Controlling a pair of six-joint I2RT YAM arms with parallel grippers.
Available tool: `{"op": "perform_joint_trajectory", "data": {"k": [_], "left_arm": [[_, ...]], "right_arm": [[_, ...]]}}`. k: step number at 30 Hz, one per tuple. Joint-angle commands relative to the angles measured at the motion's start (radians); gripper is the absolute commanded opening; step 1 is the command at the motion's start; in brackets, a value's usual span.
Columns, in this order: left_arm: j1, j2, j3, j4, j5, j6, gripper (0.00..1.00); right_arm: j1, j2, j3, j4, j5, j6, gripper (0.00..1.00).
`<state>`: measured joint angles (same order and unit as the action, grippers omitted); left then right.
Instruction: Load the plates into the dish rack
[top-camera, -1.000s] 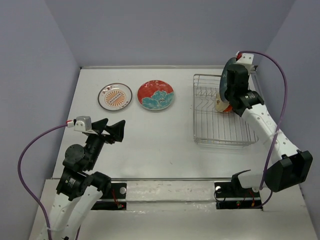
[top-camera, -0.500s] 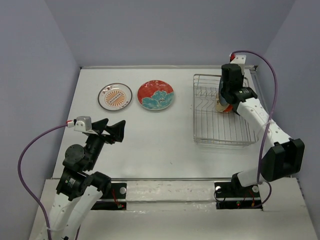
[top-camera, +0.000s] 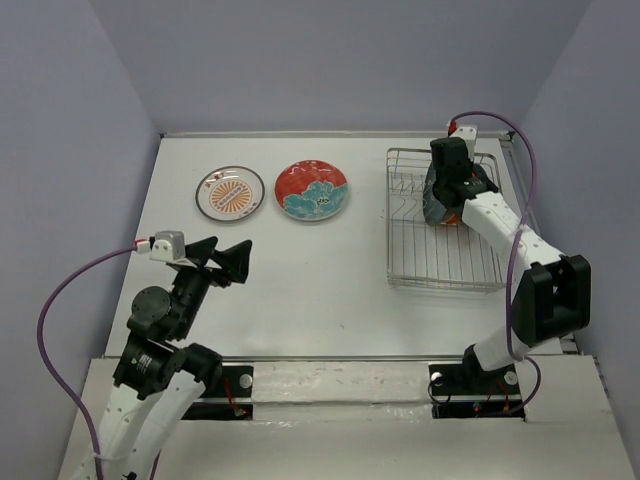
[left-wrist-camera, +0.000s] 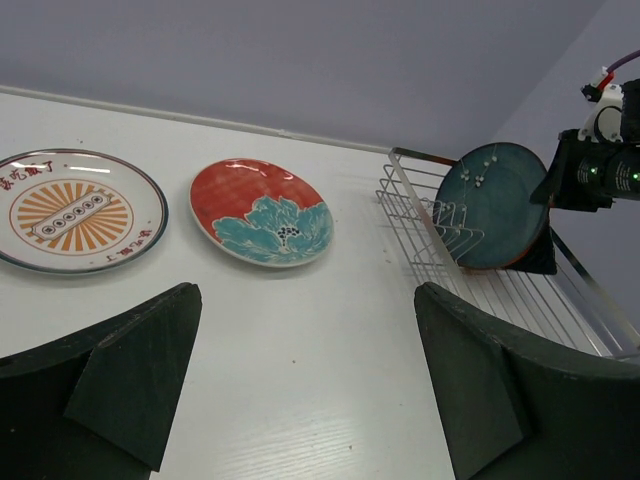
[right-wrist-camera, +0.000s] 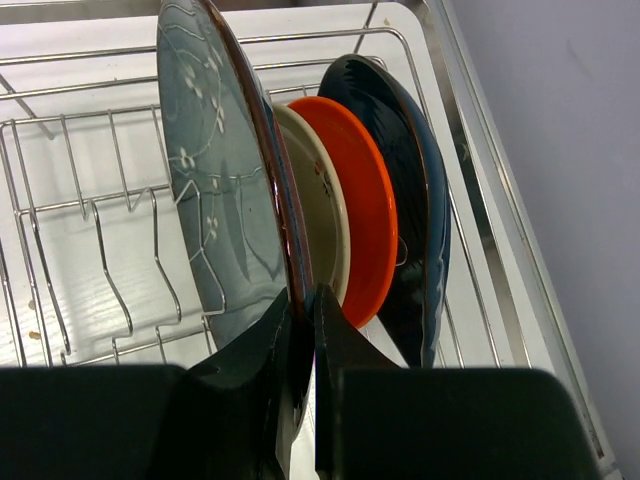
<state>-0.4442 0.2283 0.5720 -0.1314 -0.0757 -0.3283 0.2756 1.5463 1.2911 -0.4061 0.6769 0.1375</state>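
Your R gripper (right-wrist-camera: 300, 305) is clamped on the rim of the dark teal plate (right-wrist-camera: 215, 190), jaws pinched tight w/ the plate edge between them. The plate stands on edge, approx. upright, inside the dish rack (top-camera: 392, 225), toward its far right part. Next to it in the rack, also on edge: the cream-yellow plate (right-wrist-camera: 325, 225), then the orange plate (right-wrist-camera: 368, 225), then the dark blue plate (right-wrist-camera: 418, 200) nearest the rack's right rail. The teal one sits just beside the cream one; you can't tell if they touch. You also can't tell whether its lower edge is seated btw. slot wires, since the fingers hide it.

Your L gripper (top-camera: 222, 258) hovers over the near-left of the table (top-camera: 300, 290), jaws spread wide, holding nothing.

Two plates lie flat on the table at far left of the rack: the white sunburst plate (top-camera: 230, 193) & the red plate (top-camera: 311, 190), side by side, not touching. The red one is nearer the rack but well apart from it.
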Motion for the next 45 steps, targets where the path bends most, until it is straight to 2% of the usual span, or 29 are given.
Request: {"op": "perform_joint_trajectory", "data": {"k": [1,3,5,7,8,10,13,17,29,45], "left_arm": [[-0.004,0.019,0.012,0.047,0.005,0.000,0.99],[-0.002,0.022,0.014,0.046,0.004,0.000,0.99],[-0.004,0.023,0.012,0.046,-0.002,-0.002,0.99],[-0.002,0.026,0.014,0.039,-0.007,-0.006,0.99],[-0.002,0.029,0.015,0.038,-0.009,-0.006,0.99],[-0.002,0.036,0.017,0.036,-0.009,-0.006,0.99],[-0.002,0.052,0.022,0.030,-0.007,-0.008,0.99],[0.004,0.071,0.025,0.027,-0.007,-0.014,0.99],[0.024,0.129,0.031,0.021,0.011,-0.040,0.99],[0.119,0.295,0.063,-0.017,0.071,-0.064,0.99]], "right_arm": [[-0.013,-0.025,0.016,0.133,0.007,0.040,0.07],[-0.013,-0.022,0.010,0.130,0.006,0.043,0.07],[-0.013,-0.023,0.007,0.131,0.012,0.050,0.13],[-0.013,-0.026,0.005,0.130,0.018,0.054,0.24],[-0.013,-0.032,0.005,0.128,0.021,0.057,0.39],[-0.013,-0.043,0.005,0.127,0.021,0.060,0.57],[-0.013,-0.078,0.010,0.112,-0.002,0.070,0.70],[-0.013,-0.140,0.007,0.101,-0.037,0.076,0.80],[-0.013,-0.311,-0.015,0.085,-0.301,0.151,0.84],[-0.013,-0.448,-0.157,0.184,-0.649,0.257,0.84]]}}
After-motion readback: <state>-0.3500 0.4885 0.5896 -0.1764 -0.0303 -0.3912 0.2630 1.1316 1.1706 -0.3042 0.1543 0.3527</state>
